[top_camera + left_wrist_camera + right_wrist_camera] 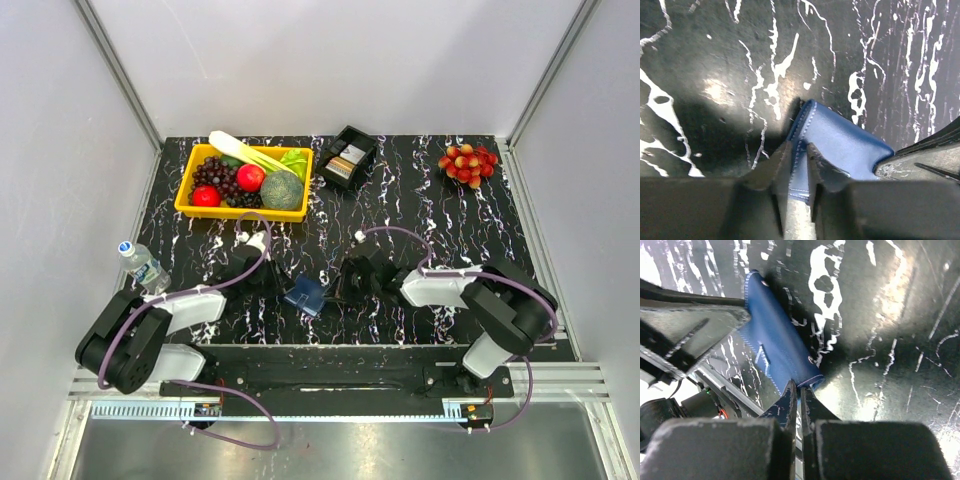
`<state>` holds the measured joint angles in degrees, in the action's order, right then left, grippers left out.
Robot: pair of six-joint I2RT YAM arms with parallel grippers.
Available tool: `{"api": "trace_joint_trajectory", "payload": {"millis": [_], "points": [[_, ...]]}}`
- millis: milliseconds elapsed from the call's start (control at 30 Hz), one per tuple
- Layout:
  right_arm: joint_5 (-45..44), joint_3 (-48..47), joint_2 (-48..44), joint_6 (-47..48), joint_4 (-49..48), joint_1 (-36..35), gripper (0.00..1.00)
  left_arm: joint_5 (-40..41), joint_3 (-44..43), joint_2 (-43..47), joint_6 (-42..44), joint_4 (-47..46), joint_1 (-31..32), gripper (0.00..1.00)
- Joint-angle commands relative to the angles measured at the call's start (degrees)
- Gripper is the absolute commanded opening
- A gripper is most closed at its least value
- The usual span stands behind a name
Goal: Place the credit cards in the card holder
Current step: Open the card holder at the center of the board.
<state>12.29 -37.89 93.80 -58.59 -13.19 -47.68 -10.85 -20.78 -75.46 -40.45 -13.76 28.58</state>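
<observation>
Our left pincer (799, 165), closest to the lens, is pinched nearly shut on the stitched edge of the dark-blue card holder (840, 142). Our right pincer (799, 396) is clamped on its opposite corner. We hold it between the arms at the near middle of the table (430, 200). We see the credit cards (345, 164) close together in the black tray (358, 133). We judge none inserted yet, so spreading the holder, then fetching and slotting the cards, all remain.

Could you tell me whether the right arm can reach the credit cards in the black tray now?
Probably not yet: the right gripper is shut on the card holder, which the left gripper also pinches. The way towards the credit cards in the black tray looks free, should it let go.
</observation>
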Motion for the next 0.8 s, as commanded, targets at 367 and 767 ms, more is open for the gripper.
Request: {"api": "trace_joint_trajectory", "payload": {"millis": [367,767], "points": [[-45.5,-13.9,-12.7,36.6,26.4,-9.7,0.0,13.5,-6.7,15.8,-1.0,17.7,1.7,0.98],[-74.4,-24.8,12.5,47.3,33.0,-27.8,0.0,13.8,-3.0,22.6,-1.8,24.1,-8.4,0.99]]}}
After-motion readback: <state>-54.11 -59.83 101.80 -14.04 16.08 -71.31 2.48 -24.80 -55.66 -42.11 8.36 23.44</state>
